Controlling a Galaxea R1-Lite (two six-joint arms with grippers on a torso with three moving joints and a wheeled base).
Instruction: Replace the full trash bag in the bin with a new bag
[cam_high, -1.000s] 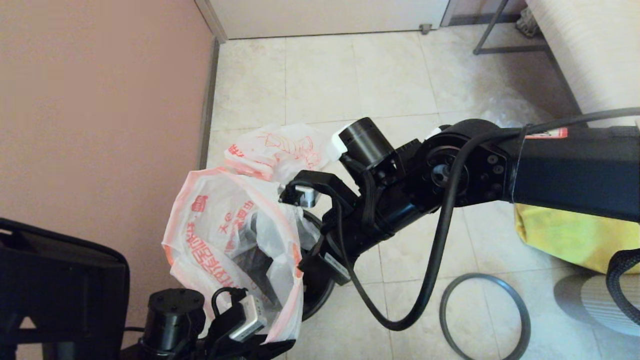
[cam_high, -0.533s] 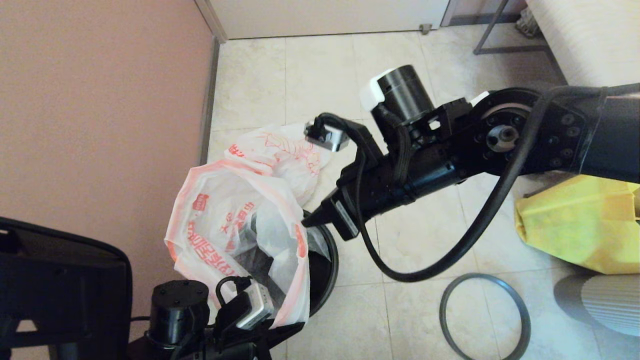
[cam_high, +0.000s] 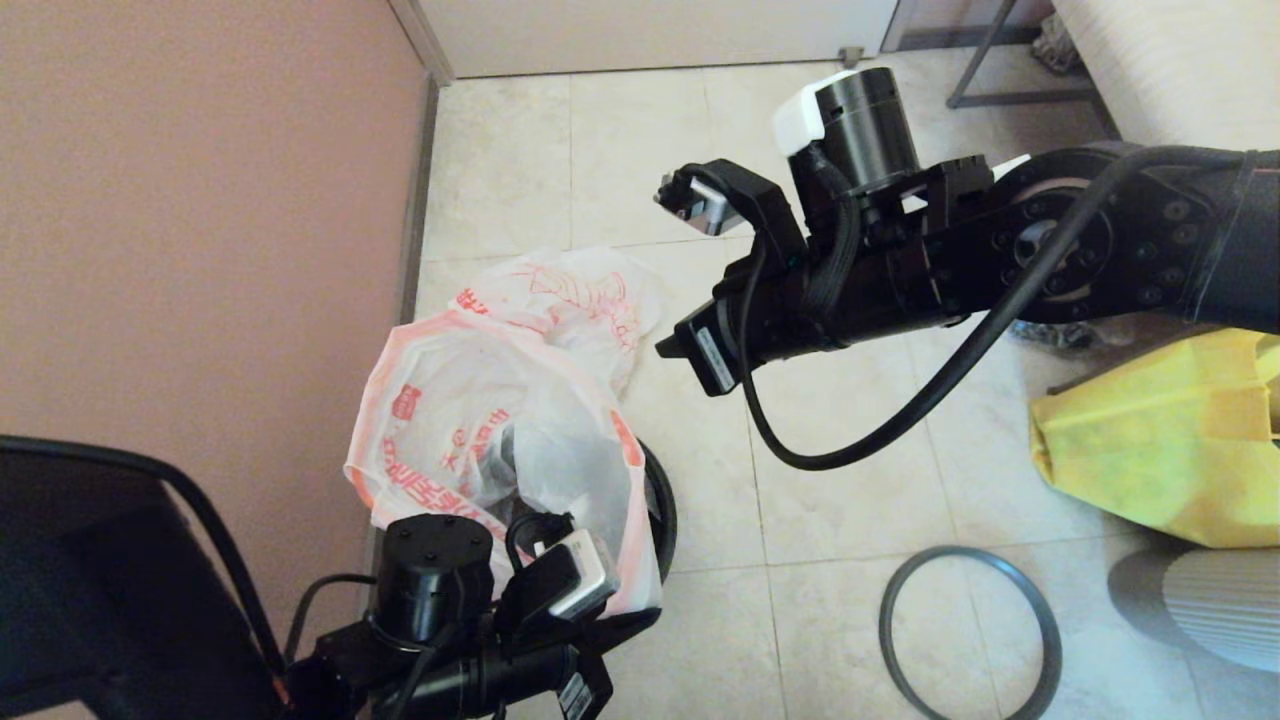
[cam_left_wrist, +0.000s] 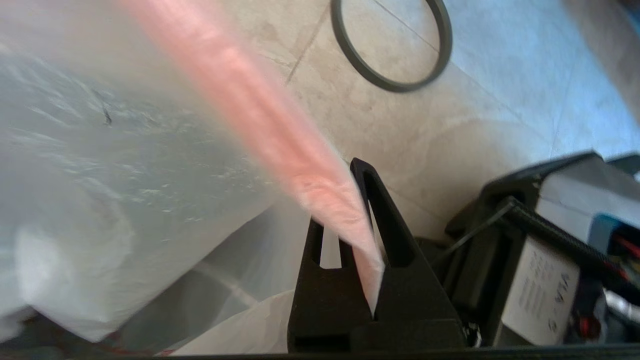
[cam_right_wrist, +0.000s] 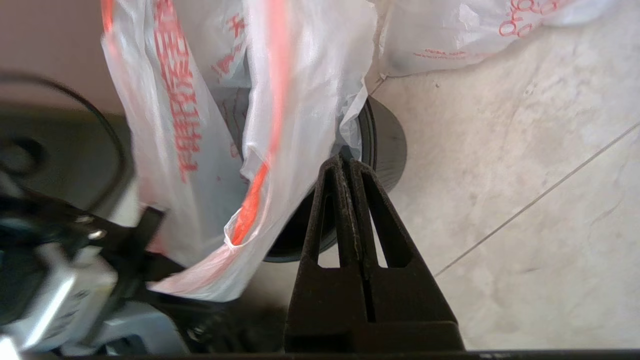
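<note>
Left gripper (cam_left_wrist: 357, 210): fingers pinched together on the orange-pink mouth band of the new bag (cam_high: 480, 420). The band runs up out of the fingertips, between the two fingers, taut. In the head view this gripper (cam_high: 625, 625) sits at the near edge of the bag's mouth, low in the view, close to the robot.

New bag: mouth held open and raised, its body hanging down into the bin (cam_high: 662, 500). Only the right arc of the bin's dark rim shows past the plastic. In the right wrist view the bag (cam_right_wrist: 210, 125) drapes over and into the bin (cam_right_wrist: 385, 145).

Right gripper (cam_right_wrist: 345, 165): fingers pressed fully together, nothing between them. It hovers in the air, apart from the bag; in the head view its tip (cam_high: 668, 348) points toward the bag's mouth, with the bag's far right edge just ahead of and below it.

Full trash bag (cam_high: 570, 300) (red line drawings) lies on the floor tiles beyond the bin, just behind the new bag's mouth, near the right gripper's tip but not touching it.

Grey hoop rim (cam_high: 970, 640) lies flat on the floor, well apart from the bin, on the right arm's side. Yellow bag (cam_high: 1150, 440) sits beyond the hoop, under the right arm.
</note>
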